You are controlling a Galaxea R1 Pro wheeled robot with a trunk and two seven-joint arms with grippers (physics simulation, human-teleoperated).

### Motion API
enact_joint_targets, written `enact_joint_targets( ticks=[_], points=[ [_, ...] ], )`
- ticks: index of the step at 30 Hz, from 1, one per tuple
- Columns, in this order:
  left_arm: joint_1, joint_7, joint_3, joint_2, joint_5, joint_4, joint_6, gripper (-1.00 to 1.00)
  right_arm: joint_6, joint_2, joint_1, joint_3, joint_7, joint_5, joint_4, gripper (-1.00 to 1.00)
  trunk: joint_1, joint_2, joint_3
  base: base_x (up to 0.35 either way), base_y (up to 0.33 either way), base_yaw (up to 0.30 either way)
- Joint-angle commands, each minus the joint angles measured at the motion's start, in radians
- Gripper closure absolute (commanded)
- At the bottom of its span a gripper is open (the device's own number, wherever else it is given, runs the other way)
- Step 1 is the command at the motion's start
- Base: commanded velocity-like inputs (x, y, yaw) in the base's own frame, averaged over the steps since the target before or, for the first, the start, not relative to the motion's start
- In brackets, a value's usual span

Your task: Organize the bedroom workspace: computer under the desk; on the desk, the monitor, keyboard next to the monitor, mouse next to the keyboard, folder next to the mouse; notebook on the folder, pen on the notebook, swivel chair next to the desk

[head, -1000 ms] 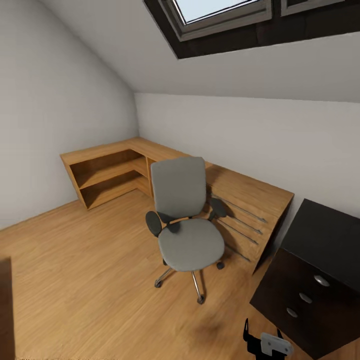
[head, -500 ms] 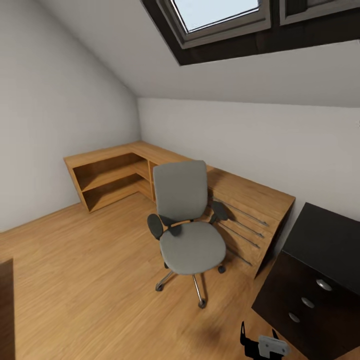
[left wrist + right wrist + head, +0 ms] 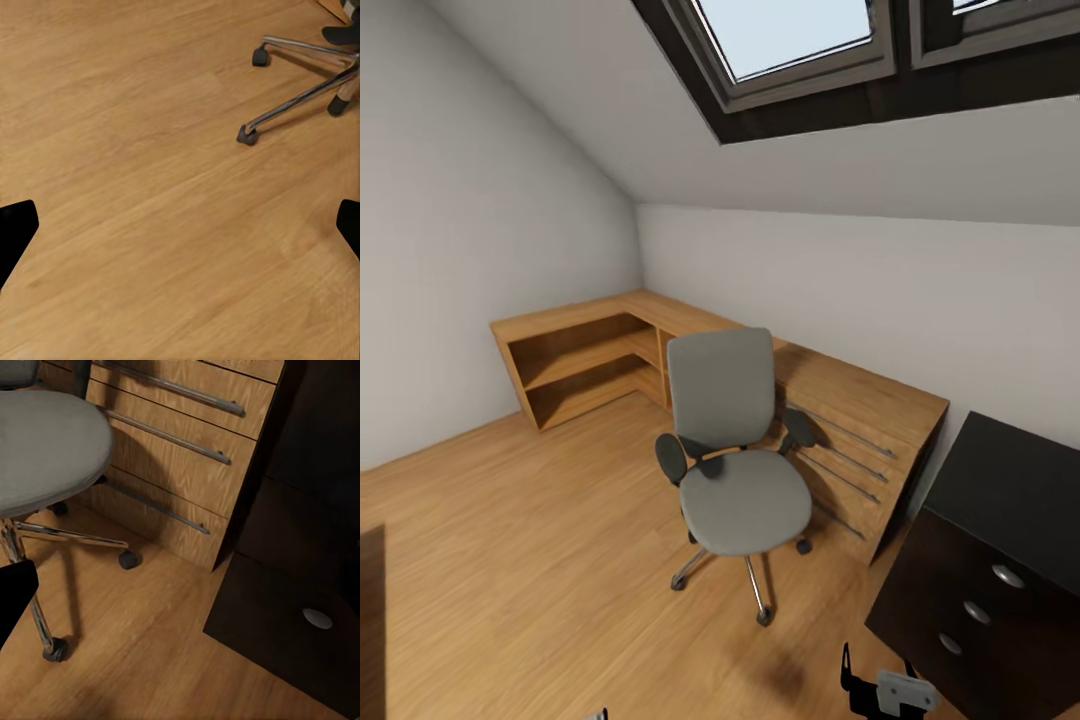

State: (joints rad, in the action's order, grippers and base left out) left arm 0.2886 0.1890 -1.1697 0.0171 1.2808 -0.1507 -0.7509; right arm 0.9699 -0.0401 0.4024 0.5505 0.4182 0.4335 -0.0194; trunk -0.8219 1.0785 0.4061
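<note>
The grey swivel chair (image 3: 735,470) stands on the wood floor in front of the L-shaped wooden desk (image 3: 860,395); its front faces me and nothing lies on its seat. The desk top is bare wood. Low at the head view's edge, my right gripper (image 3: 877,668) hangs open over the floor, between the chair and a black cabinet. The right wrist view has the chair seat (image 3: 45,450) and the desk's drawers (image 3: 187,442) ahead. My left gripper (image 3: 180,225) is open above the floor, its black fingertips (image 3: 15,232) wide apart, near the chair's chrome base (image 3: 300,97).
A black cabinet (image 3: 1000,540) with round knobs stands right of the desk, close to my right arm. The desk's left wing holds open shelves (image 3: 575,365). A sloped ceiling with a skylight (image 3: 800,40) hangs overhead. Open floor (image 3: 510,560) lies to the left.
The whole head view has shifted a little: chair and desk sit slightly lower and more skylight shows, so the camera moved. The chair itself has not moved against the desk.
</note>
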Motion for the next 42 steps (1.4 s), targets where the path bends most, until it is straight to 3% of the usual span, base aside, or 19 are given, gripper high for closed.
enact_joint_targets(
  ticks=[1, 25, 42],
  points=[
    [0.0, 0.01, -0.009, 0.001, 0.002, -0.003, -0.003, -1.0, 0.002, 0.0, 0.001, 0.008, 0.005, 0.004, -0.002, -1.0, 0.0, 0.001, -0.001, 0.0, 0.0, 0.063],
    [0.0, 0.011, -0.008, 0.0, 0.002, -0.003, 0.002, -1.0, -0.068, 0.0, 0.001, 0.004, 0.006, 0.01, 0.005, -1.0, 0.0, 0.001, -0.017, 0.0, 0.0, 0.125],
    [0.0, 0.013, -0.008, 0.003, 0.005, -0.003, 0.003, -1.0, -0.071, -0.005, 0.001, 0.003, 0.007, 0.015, 0.006, -1.0, 0.0, 0.001, -0.017, 0.0, 0.0, 0.257]
  ],
)
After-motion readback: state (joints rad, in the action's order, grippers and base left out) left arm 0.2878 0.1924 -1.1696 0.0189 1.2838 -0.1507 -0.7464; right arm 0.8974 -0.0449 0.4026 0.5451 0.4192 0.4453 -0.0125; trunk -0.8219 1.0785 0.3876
